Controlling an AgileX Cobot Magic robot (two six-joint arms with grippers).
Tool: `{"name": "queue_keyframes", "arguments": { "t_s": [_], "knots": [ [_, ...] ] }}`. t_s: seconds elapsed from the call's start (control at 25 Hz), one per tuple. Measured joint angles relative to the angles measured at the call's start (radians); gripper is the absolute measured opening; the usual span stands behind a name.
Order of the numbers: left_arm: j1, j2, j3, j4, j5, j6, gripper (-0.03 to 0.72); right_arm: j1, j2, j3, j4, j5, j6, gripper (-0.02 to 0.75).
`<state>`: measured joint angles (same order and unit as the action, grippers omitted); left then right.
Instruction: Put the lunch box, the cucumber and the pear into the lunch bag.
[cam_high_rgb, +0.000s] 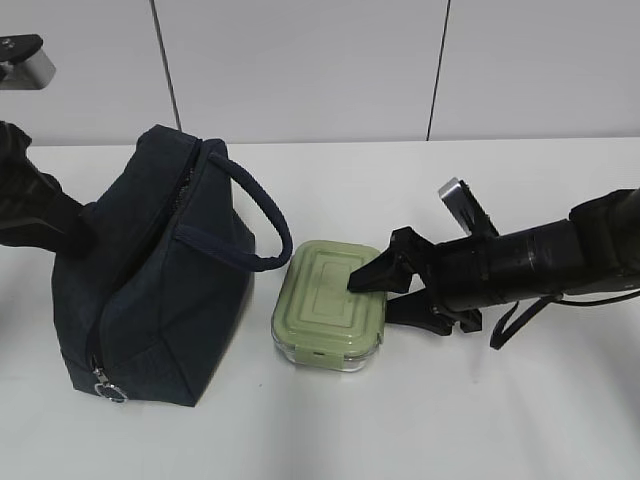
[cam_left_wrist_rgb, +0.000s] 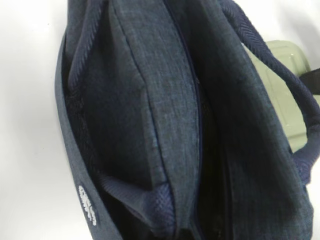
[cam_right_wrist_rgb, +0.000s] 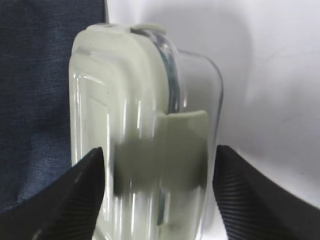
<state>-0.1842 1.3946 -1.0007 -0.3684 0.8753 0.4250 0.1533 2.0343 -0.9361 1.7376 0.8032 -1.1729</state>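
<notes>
The navy lunch bag (cam_high_rgb: 150, 290) stands at the left with its top gaping; it fills the left wrist view (cam_left_wrist_rgb: 150, 110). My left arm meets the bag's left side (cam_high_rgb: 55, 225); its fingers are hidden by the fabric. The lunch box (cam_high_rgb: 325, 305), clear glass with a sage-green lid, lies just right of the bag. My right gripper (cam_high_rgb: 388, 298) is open and straddles the box's right end. In the right wrist view the gripper (cam_right_wrist_rgb: 159, 200) has one finger on each side of the box (cam_right_wrist_rgb: 145, 125). The cucumber and the pear are out of view.
The bag's near handle (cam_high_rgb: 255, 225) loops over toward the lunch box, whose lid corner shows in the left wrist view (cam_left_wrist_rgb: 287, 85). The white table (cam_high_rgb: 480, 420) extends right and toward the front. A white panelled wall stands behind.
</notes>
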Motion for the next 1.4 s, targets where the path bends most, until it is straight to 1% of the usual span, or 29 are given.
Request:
{"name": "queue_keyframes", "arguments": {
  "t_s": [0.2,0.24,0.32,0.44,0.64,0.88,1.08,1.24,1.4],
  "knots": [
    [0.0,0.0,0.0,0.0,0.0,0.0,0.003,0.0,0.042,0.0,0.011,0.054,-0.014,0.51],
    [0.0,0.0,0.0,0.0,0.0,0.0,0.003,0.0,0.047,-0.002,0.013,0.062,-0.014,0.489],
    [0.0,0.0,0.0,0.001,0.0,0.0,0.003,0.0,0.049,-0.002,0.017,0.076,-0.017,0.403],
    [0.0,0.0,0.0,0.001,0.0,0.0,0.003,0.0,0.046,-0.004,0.019,0.076,-0.023,0.36],
    [0.0,0.0,0.0,0.002,0.0,0.0,0.003,0.0,-0.016,0.002,-0.007,0.025,-0.03,0.359],
    [0.0,0.0,0.0,0.003,0.0,0.0,0.003,-0.028,-0.214,-0.011,-0.038,-0.016,-0.022,0.359],
    [0.0,0.0,0.0,0.004,0.0,0.0,0.003,-0.02,-0.335,-0.125,-0.126,-0.028,0.071,0.359],
    [0.0,0.0,0.0,0.005,0.0,0.0,0.003,0.018,-0.352,-0.265,-0.203,-0.007,0.16,0.358],
    [0.0,0.0,0.0,0.005,0.0,0.0,0.003,0.043,-0.352,-0.37,-0.242,0.013,0.212,0.357]
  ]
}}
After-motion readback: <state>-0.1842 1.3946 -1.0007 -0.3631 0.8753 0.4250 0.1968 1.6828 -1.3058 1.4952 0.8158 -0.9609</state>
